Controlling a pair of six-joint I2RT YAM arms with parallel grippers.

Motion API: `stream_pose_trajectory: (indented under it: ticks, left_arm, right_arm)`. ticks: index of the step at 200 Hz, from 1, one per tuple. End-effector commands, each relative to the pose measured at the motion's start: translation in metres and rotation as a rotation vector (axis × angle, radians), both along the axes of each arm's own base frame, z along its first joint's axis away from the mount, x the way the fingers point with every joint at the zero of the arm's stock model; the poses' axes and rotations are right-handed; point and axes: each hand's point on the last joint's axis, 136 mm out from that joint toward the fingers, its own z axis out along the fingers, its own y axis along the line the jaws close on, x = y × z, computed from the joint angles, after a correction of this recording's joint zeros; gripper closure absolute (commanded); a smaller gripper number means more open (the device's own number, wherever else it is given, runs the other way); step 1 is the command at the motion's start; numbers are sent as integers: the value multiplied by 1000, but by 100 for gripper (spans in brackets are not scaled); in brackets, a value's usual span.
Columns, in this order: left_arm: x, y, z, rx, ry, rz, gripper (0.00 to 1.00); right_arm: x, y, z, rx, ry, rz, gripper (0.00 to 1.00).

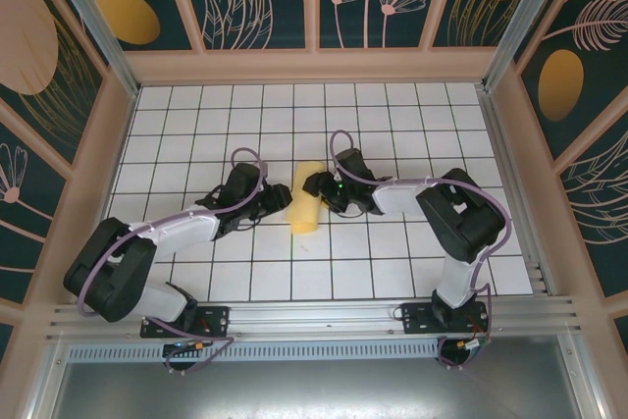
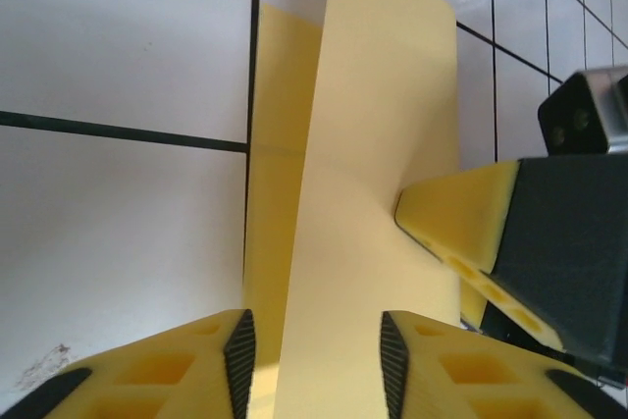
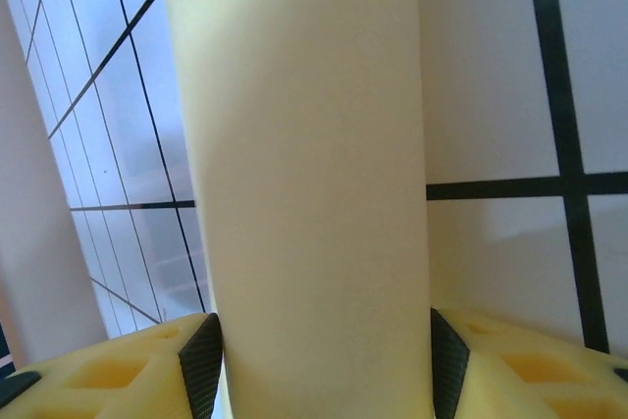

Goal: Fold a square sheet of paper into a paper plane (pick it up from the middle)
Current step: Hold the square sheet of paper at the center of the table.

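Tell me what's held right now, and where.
The folded-over square sheet of paper: right gripper pinches the curled fold's sides; left gripper straddles its raised flap, not clamped.

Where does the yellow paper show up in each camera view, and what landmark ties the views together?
Top external: yellow paper, centre of picture, on the white table.
Left wrist: paper stands up the middle, top to bottom.
Right wrist: paper forms a broad central band.
Shared landmark: the table's black grid lines.
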Motion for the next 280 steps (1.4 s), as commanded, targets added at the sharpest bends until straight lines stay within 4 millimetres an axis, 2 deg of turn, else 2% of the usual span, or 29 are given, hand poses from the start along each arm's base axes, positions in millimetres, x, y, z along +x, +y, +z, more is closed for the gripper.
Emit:
stream_pose_trajectory:
  ticks: [1,20,39,77,111,163,229,280]
  left_arm:
    - [0,-12,4,-52,-17,-47,65]
    - [0,-15,6,-64,-21,-54,66]
    - [0,-11,-4,-28,7,-42,65]
    - [1,-9,-16,2,37,-38,54]
    - [2,-19,-15,-27,38,-78,50]
    - [0,-31,-21,-70,62,-122,56]
    - [-1,-26,-23,-43,63,-115,60]
    - [-2,-28,-23,-48,66,-126,64]
  right_arm:
    - [-2,-4,-1,-68,-3,19,41]
    - [-3,-3,-2,-68,1,21,41]
    - [-2,-1,0,-65,-4,27,40]
    - [-4,0,-2,-63,1,36,39]
    - [-5,0,-1,-62,-2,44,39]
    - [-5,1,-2,-58,1,51,39]
    - [-13,-4,1,-41,37,-64,40]
    - [-14,-5,5,-55,24,-82,43]
